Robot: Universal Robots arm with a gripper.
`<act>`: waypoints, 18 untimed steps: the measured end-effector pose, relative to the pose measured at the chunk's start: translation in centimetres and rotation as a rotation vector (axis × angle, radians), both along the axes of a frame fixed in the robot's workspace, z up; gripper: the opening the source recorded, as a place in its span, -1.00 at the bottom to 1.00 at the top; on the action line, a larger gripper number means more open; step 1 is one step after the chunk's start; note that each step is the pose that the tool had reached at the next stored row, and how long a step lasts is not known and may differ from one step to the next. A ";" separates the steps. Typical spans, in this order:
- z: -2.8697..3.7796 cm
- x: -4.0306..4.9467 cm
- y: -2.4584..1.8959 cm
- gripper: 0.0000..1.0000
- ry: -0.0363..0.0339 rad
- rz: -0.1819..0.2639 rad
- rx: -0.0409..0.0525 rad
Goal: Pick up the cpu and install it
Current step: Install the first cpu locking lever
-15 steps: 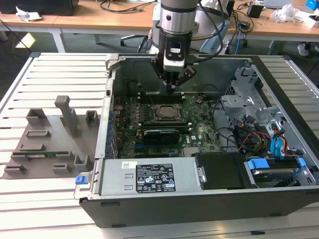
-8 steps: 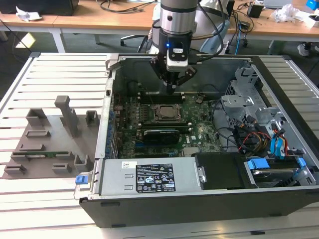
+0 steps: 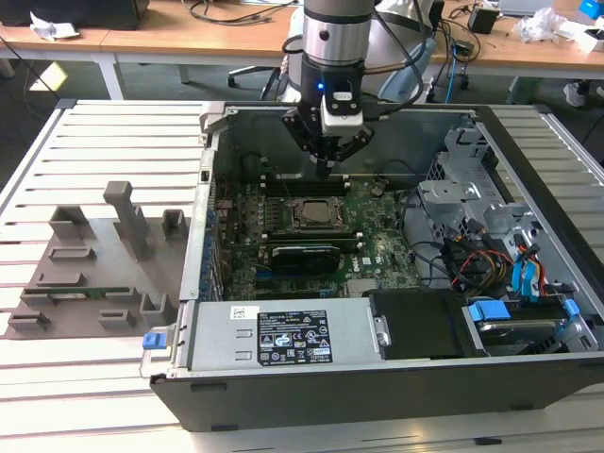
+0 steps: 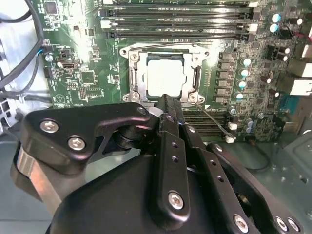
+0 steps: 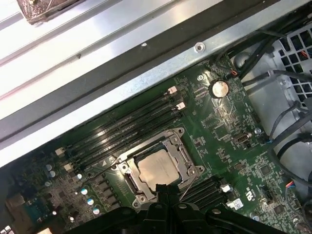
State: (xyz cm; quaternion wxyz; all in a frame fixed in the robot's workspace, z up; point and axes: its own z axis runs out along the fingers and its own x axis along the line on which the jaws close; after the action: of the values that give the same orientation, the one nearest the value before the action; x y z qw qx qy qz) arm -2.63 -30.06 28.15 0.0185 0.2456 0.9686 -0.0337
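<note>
We see the cpu (image 4: 165,76) lying flat inside the motherboard socket (image 4: 138,78) of the open computer case (image 3: 203,189), so it seems already placed. The gripper (image 4: 167,105) hangs just above the socket's edge with its fingers pressed together and holding nothing. We judge the chip to be light, stiff and fragile, with a smooth metal top; it is best held by its two opposite thin edges, never underneath.

Silver arm (image 3: 335,33), black screw-studded gripper (image 4: 167,105) linkages.
</note>
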 end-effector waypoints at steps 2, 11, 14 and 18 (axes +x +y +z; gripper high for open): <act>0.00 0.00 0.00 -0.79 0.0000 0.014 0.0000; 0.00 0.00 0.00 -0.79 0.0001 0.244 0.0000; 0.01 -0.01 -0.01 -0.79 -0.0002 0.269 0.0015; 0.00 0.00 0.00 -0.79 -0.0024 0.331 0.0224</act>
State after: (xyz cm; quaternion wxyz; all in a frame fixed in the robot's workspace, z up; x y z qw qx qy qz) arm -2.62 -30.06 28.15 0.0222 0.0828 0.9961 -0.0191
